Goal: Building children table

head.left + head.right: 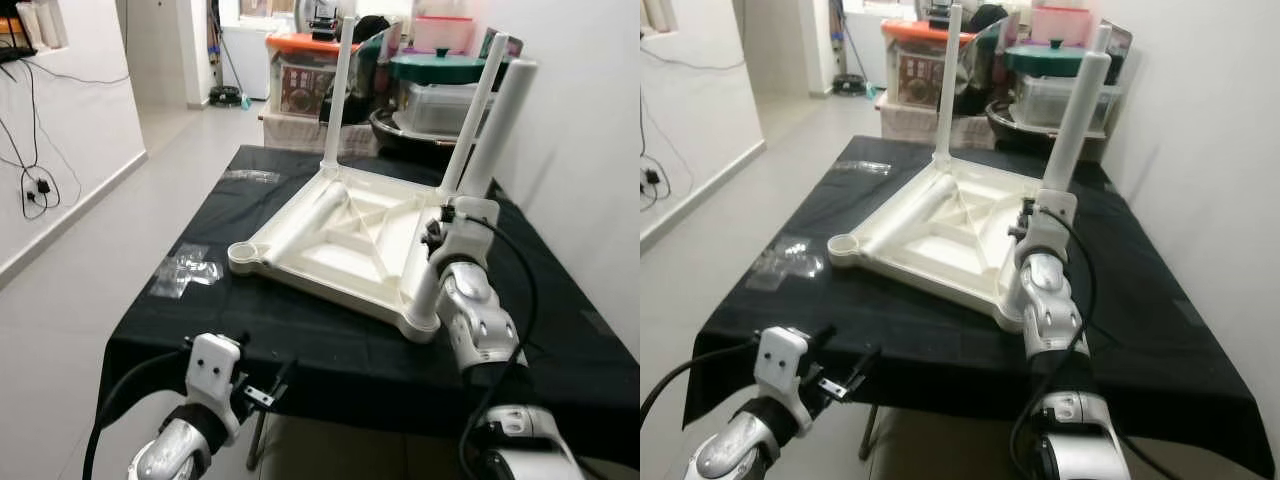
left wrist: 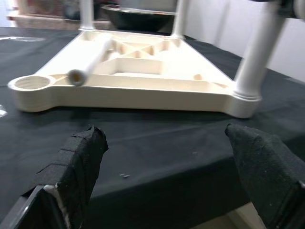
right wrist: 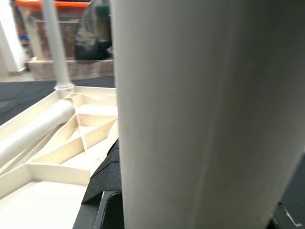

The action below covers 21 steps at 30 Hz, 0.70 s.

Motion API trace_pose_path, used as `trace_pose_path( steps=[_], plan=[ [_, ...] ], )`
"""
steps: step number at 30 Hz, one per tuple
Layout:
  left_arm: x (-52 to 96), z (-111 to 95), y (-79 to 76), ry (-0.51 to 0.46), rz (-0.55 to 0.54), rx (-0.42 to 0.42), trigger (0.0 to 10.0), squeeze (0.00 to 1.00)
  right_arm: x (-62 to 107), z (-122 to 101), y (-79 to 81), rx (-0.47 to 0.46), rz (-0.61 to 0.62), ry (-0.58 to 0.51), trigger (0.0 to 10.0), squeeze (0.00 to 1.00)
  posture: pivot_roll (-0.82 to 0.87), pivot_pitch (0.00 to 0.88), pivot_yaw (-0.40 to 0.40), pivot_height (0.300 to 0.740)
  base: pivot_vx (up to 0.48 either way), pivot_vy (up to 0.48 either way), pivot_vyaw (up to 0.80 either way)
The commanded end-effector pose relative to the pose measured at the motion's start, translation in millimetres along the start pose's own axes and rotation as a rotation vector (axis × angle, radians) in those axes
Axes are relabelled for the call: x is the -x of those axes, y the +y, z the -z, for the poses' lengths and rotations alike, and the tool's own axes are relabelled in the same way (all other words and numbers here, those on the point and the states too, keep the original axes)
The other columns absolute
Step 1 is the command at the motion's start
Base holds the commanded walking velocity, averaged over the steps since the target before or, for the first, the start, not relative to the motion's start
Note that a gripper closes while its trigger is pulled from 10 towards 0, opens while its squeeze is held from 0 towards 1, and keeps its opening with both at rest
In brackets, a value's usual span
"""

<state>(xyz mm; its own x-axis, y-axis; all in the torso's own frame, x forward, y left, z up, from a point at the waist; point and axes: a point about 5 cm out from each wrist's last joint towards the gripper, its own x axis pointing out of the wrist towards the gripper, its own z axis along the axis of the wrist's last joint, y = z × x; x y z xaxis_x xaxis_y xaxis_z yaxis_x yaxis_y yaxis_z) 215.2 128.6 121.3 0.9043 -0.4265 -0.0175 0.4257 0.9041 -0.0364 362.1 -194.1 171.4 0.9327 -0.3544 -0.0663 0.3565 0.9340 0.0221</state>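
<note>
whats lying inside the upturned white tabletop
One loose white leg lies across the ribs of the tabletop, pointing toward the empty corner socket. The ribs beneath the leg are hidden. Right tool grips the near upright leg.

light: bright, even, indoor | glare: doorway behind storage boxes (image 1: 330, 60) blown out | shadows: soft | blur: table leg (image 3: 200, 109) out of focus in right wrist view

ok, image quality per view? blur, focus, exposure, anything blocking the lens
Left and right eye views: sharp, evenly lit. Left wrist view: tabletop soft, the left gripper fingertips fairly sharp up close. Right wrist view: a near, blurry table leg blocks most of the frame; the background is soft.
</note>
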Motion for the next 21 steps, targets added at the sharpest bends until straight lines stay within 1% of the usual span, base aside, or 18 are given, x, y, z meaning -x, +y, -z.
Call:
trace_pose_path(
  steps=[1, 5, 6, 7, 11, 12, 13, 14, 16, 18, 21],
  plan=[
    [1.9, 2.5, 1.5, 0.015, 0.001, -0.001, 10.0, 0.0, 3.7, 40.2, -19.9, 0.099, 0.102, 0.167, 0.0, 0.0, 0.07, 0.0, -0.081, 0.74, 0.0, 0.0, 0.0],
    [1.8, 2.1, 1.7, 0.014, -0.002, -0.002, 10.0, 0.0, 3.8, 40.6, -17.8, 0.095, 0.109, 0.172, 0.0, 0.0, 0.08, 0.0, -0.086, 0.74, 0.0, 0.0, 0.0],
    [0.8, 2.1, 0.9, 0.012, -0.003, -0.003, 10.0, 0.0, 3.9, 42.6, -13.3, 0.086, 0.108, 0.196, 1.8, 0.0, 0.07, 0.0, -0.091, 0.74, 0.0, 0.0, 0.0],
    [-1.4, 1.7, -0.7, 0.006, -0.002, 0.0, 10.0, 0.0, 2.7, 42.7, -6.7, 0.078, 0.137, 0.211, 10.0, 0.0, 0.07, 0.0, -0.09, 0.74, 0.0, 0.0, 0.0],
    [-1.2, 1.8, -0.6, 0.005, 0.0, 0.001, 10.0, 0.0, 1.6, 39.8, -8.3, 0.069, 0.16, 0.201, 10.0, 0.0, 0.08, 0.0, -0.093, 0.74, 0.0, 0.0, 0.0],
    [0.2, 1.3, 0.8, 0.006, -0.007, 0.0, 10.0, 0.0, 1.4, 37.3, -10.0, 0.061, 0.166, 0.184, 10.0, 1.0, 0.08, 0.0, -0.095, 0.74, 0.0, 0.0, 0.0],
    [0.2, 1.3, 0.8, 0.006, -0.007, 0.0, 10.0, 0.0, 1.4, 37.3, -10.0, 0.061, 0.166, 0.184, 10.0, 1.0, 0.08, 0.0, -0.095, 0.74, 0.0, 0.0, 0.0],
    [1.2, 0.1, 2.4, 0.005, -0.013, -0.001, 10.0, 0.0, 2.7, 31.9, -9.0, 0.04, 0.163, 0.145, 10.0, 1.0, 0.08, 0.0, -0.094, 0.74, 0.0, 0.0, 0.0],
    [1.0, -0.5, 2.6, 0.004, -0.013, -0.002, 10.0, 0.0, 3.5, 28.9, -6.9, 0.03, 0.153, 0.127, 10.0, 1.0, 0.08, 0.0, -0.094, 0.74, 0.0, 0.0, 0.0],
    [0.0, -0.7, 2.1, 0.003, -0.012, -0.002, 10.0, 0.0, 5.8, 22.4, -0.9, 0.013, 0.118, 0.09, 10.0, 1.0, 0.07, 0.0, -0.092, 0.74, 0.0, 0.0, 0.0],
    [-1.2, 0.0, 0.8, 0.003, -0.01, 0.0, 10.0, 0.0, 10.0, 17.8, 3.1, 0.021, 0.083, 0.062, 10.0, 1.0, 0.06, 0.0, -0.091, 0.74, 0.0, 0.0, 0.0]
  ],
)
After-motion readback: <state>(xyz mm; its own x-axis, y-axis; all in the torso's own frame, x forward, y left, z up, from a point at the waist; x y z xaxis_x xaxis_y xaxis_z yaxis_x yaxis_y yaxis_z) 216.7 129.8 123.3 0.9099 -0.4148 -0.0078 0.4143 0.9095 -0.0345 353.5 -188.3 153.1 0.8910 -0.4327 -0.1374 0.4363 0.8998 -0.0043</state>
